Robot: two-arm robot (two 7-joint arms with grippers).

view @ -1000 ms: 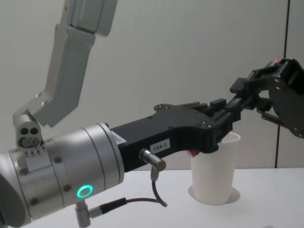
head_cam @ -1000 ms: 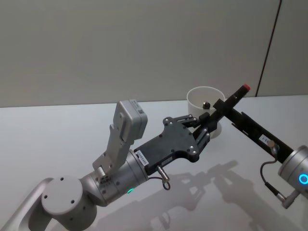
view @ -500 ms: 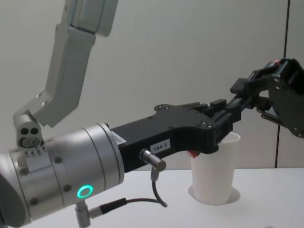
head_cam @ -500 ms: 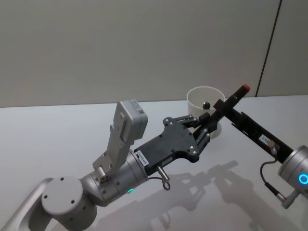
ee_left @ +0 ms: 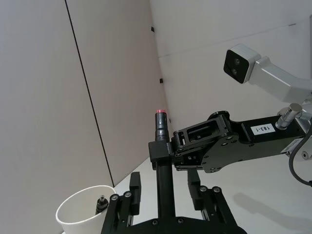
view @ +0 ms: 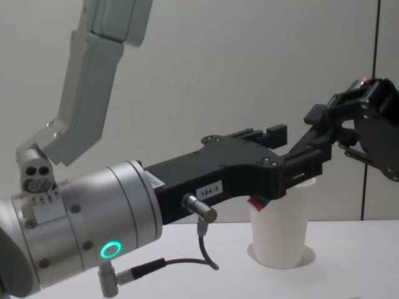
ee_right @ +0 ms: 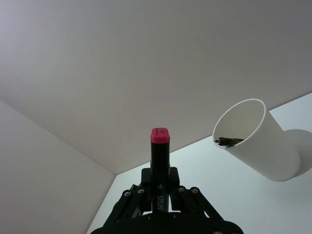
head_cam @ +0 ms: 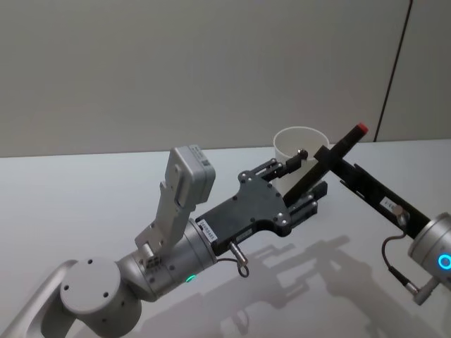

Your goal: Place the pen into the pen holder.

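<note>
I noted the long black marker pen with a red end cap [head_cam: 328, 161] held in the air, slanted, right of centre in the head view, its red tip toward the upper right. The right gripper [head_cam: 325, 156] had its jaws clamped on the pen's barrel; in the right wrist view the pen [ee_right: 159, 161] stood straight out of those closed jaws, red cap outermost. The right arm came in from the lower right corner of the head view.

The left gripper [head_cam: 301, 184] sat at centre frame in the head view, its black fingers [head_cam: 314, 196] spread apart on either side of the pen's lower half. I could not tell whether either one touched the barrel. The left wrist view showed the pen [ee_left: 163, 180] running up between the parted fingers [ee_left: 134, 187], with the right gripper [ee_left: 170, 148] gripping it higher up.

The plain white tapered paper cup with a rolled rim [head_cam: 285, 146] stood upright on the pale grey table [head_cam: 84, 204], just behind the two grippers, above centre in the head view. A small dark object [head_cam: 303, 152] rested inside against its rim. In the chest view the cup [view: 280, 233] stood at lower right, below the left gripper [view: 293, 156].
</note>
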